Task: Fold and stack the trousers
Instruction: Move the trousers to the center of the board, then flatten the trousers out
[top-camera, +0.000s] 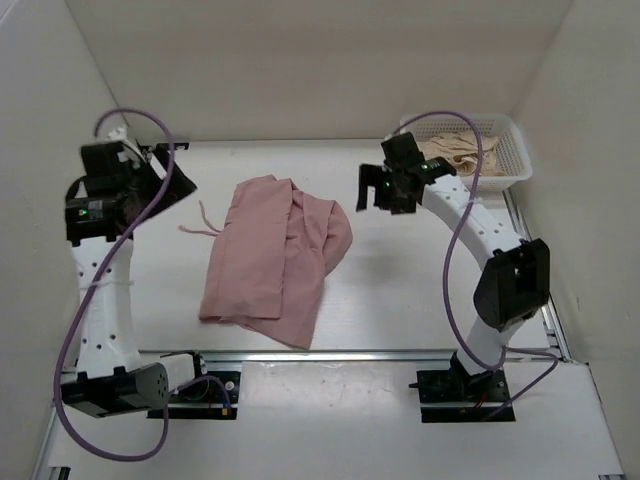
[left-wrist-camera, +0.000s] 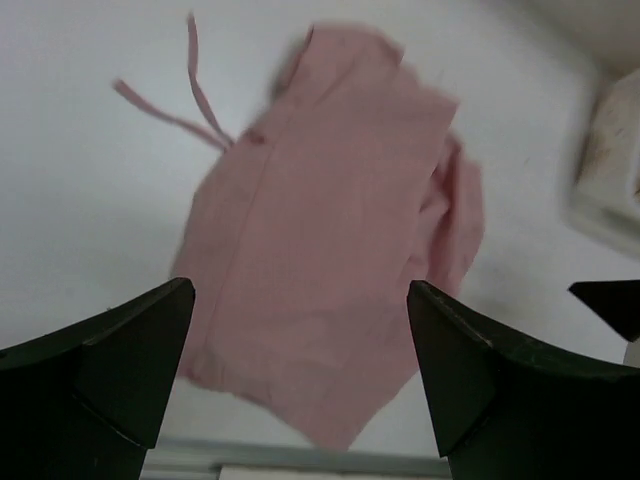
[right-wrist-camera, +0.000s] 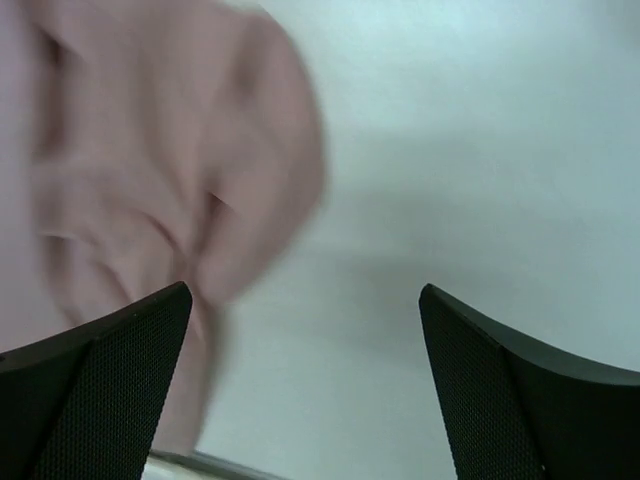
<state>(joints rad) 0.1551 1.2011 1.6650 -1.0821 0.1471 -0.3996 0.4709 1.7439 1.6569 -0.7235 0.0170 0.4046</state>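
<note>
Fingers of the left claw are black and spread wide, w/ nothing between them. That claw hangs over the left side of the flat white table, near the far edge, and touches no cloth.

Next comes a thin pink drawstring, two loose ends lying on the table and pointing left. It sticks out from the far left part of the dusty-pink thin-cloth trousers.

Trousers lie flat in the middle of the table, a bit left of centre, folded over in a rumpled way. Left part is smooth. Right part is bunched up in a round lump. Their near tip comes almost to the near edge.

Right claw hangs just past the lump, toward the far edge, apart from the cloth. Its fingers are wide apart too, holding nothing.

White plastic basket w/ holes in its walls sits in the far right corner. Crumpled beige-cream cloth lies inside it.
</note>
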